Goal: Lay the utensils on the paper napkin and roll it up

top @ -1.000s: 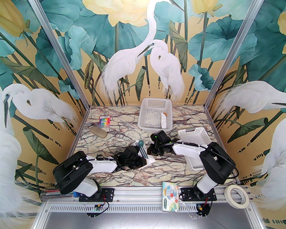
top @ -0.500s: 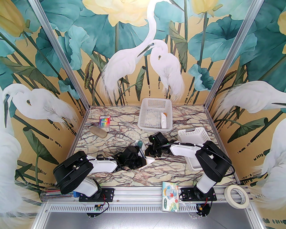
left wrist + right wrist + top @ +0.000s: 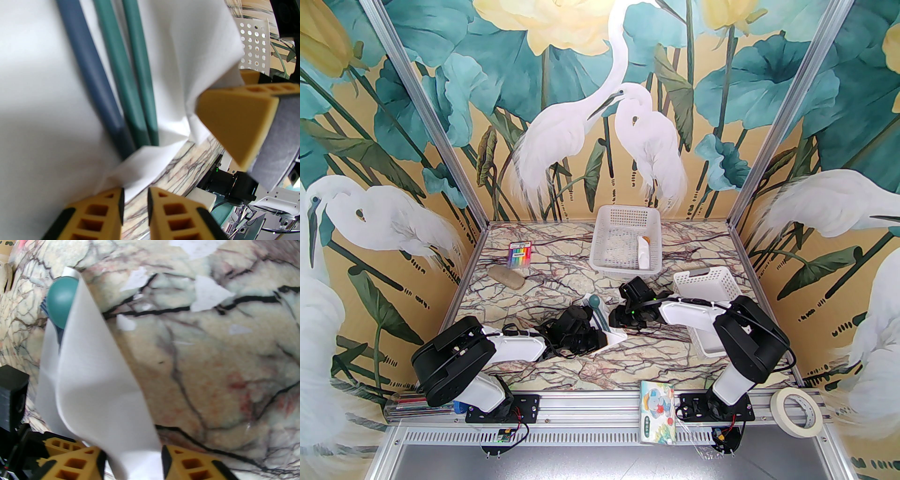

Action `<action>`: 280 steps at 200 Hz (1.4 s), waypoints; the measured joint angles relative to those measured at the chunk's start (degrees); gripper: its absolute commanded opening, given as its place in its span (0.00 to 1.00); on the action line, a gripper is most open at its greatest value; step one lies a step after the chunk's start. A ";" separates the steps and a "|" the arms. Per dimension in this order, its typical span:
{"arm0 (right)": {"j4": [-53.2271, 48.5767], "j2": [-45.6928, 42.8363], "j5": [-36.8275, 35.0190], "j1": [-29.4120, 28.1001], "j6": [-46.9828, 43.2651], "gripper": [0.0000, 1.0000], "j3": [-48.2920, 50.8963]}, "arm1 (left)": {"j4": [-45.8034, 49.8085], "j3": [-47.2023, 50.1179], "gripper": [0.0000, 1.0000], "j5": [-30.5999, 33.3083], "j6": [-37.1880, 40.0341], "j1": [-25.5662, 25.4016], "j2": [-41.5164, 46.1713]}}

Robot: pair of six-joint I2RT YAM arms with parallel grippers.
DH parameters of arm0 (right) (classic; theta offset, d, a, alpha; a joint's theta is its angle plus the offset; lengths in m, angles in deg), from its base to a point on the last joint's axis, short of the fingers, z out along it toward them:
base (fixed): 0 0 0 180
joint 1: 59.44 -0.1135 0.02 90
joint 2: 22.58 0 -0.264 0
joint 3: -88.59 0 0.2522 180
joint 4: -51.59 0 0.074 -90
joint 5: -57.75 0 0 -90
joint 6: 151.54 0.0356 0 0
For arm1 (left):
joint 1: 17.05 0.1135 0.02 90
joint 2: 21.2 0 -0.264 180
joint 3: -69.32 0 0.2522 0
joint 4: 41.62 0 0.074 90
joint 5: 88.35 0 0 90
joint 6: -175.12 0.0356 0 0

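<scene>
Around the middle of the worktop [image 3: 562, 370], a little toward its near edge: the paper napkin [image 3: 614, 335], with the utensils [image 3: 131, 82] lying on it. Three slim handles side by side there, one dark blue and two teal-green, their ends close to the napkin's near corner. Poking out past the napkin's far edge, a round teal spoon bowl [image 3: 61, 304], with dark blue tines just beside it. Right-hand side of the napkin raised off the worktop and curling up over the utensils. Open beside it, the right end effector [image 3: 132, 451], fingers well apart, with the raised flap passing loose between them and clamped by neither. At the napkin's near corner, the left end effector [image 3: 135, 191], jaws a narrow gap apart with marbled worktop showing through. Paper puckered against one fingertip there; hard to tell whether pinned. Small white paper scraps [image 3: 211, 296] scattered on the bare worktop to the right of the napkin. Against the far edge, a white basket [image 3: 623, 220] holding a wrapped white tube [image 3: 644, 253] with an orange tip. Near the right edge, a second white basket [image 3: 712, 281], partly behind the right arm. Toward the far left corner, a marker pack [image 3: 519, 255].
</scene>
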 measured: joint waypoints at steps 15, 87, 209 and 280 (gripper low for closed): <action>-0.04 -0.42 0.00 0.42 -1.22 0.58 0.28 | 0.00 0.00 0.26 0.00 0.00 -0.02 0.00; 0.83 -4.70 1.36 2.19 -5.20 0.74 3.65 | 0.02 0.00 0.26 0.00 0.00 -0.02 0.00; 3.21 -3.98 6.32 1.88 -7.37 0.68 5.75 | 0.48 -0.26 0.26 0.02 0.00 -0.02 0.00; 3.45 -3.56 6.03 1.77 -7.41 0.62 6.25 | 0.50 -0.26 0.26 0.02 0.00 -0.02 0.00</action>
